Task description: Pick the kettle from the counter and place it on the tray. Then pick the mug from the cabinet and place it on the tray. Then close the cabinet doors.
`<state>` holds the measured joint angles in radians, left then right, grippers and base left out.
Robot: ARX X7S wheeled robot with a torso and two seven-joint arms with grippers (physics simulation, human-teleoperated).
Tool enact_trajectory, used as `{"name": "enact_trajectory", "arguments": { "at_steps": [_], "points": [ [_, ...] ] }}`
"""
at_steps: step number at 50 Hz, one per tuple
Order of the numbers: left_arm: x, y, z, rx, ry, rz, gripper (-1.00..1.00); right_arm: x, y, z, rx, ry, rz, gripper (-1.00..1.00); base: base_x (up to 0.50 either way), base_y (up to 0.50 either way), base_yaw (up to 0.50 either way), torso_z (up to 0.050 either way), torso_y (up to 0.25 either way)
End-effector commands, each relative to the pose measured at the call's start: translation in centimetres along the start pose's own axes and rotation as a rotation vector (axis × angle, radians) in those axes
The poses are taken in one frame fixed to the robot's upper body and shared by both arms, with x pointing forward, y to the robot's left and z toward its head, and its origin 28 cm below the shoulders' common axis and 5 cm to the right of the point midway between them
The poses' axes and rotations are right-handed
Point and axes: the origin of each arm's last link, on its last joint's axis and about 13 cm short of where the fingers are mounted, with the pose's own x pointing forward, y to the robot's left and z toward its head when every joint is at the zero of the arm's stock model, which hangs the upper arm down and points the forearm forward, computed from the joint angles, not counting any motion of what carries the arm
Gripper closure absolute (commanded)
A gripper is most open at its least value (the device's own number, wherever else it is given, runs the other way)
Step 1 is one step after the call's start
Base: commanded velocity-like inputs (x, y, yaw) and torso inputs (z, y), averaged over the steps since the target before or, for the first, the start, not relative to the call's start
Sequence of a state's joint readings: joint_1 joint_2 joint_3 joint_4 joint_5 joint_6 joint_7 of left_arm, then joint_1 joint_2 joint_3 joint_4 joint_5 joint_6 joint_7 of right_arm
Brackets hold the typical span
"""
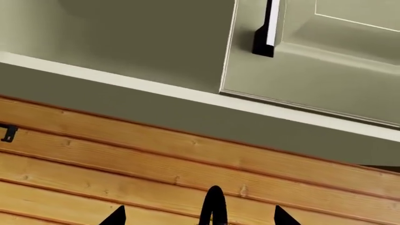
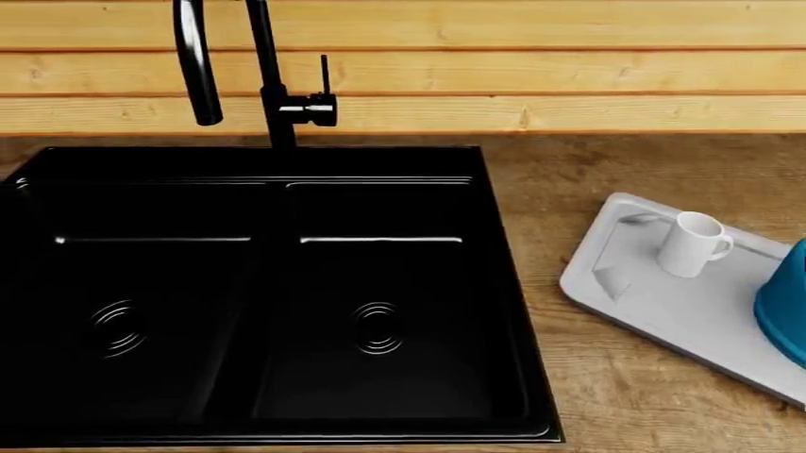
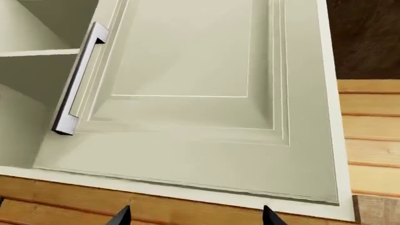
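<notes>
In the head view the white mug stands upright on the light grey tray at the right of the wooden counter. The teal-blue kettle sits on the tray's right part, cut off by the frame edge. Neither gripper shows there. In the left wrist view my left gripper is open, below the pale green cabinet, whose door has a handle. In the right wrist view my right gripper is open and empty below a cabinet door with a silver bar handle; the open interior with a shelf shows beside it.
A black double sink with a tall black faucet fills the left and middle of the counter. A black arched shape, apparently the faucet's top, shows between my left fingertips. The wall is wood planks. A small black hook hangs on it.
</notes>
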<state>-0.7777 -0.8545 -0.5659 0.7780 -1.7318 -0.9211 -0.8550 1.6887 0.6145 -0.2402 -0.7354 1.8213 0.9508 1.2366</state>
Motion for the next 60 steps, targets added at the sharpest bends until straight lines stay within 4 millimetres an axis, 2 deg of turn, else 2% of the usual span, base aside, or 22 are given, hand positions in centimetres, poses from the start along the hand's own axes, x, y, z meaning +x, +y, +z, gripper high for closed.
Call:
{"name": "enact_trajectory", "arguments": {
  "at_steps": [1, 11, 49, 60],
  "points": [
    [0.11, -0.23, 0.56, 0.006, -0.014, -0.004, -1.0, -3.11, -0.04, -1.47, -0.076, 0.01, -0.026, -1.0, 0.0, 0.5, 0.0, 0.0, 0.0],
    [0.11, -0.23, 1.22, 0.011, -0.037, -0.002, -1.0, -3.19, -0.05, -1.85, -0.069, 0.021, -0.029, -1.0, 0.0, 0.5, 0.0, 0.0, 0.0],
    [0.06, -0.1, 0.59, 0.013, -0.02, -0.002, -1.0, -3.33, 0.09, -2.38, -0.056, 0.032, -0.024, -1.0, 0.0, 0.5, 0.0, 0.0, 0.0],
    [0.38, -0.13, 1.11, 0.015, -0.027, 0.006, -1.0, -3.27, 0.1, -2.38, -0.051, 0.033, -0.023, -1.0, 0.0, 0.5, 0.0, 0.0, 0.0]
  ]
}}
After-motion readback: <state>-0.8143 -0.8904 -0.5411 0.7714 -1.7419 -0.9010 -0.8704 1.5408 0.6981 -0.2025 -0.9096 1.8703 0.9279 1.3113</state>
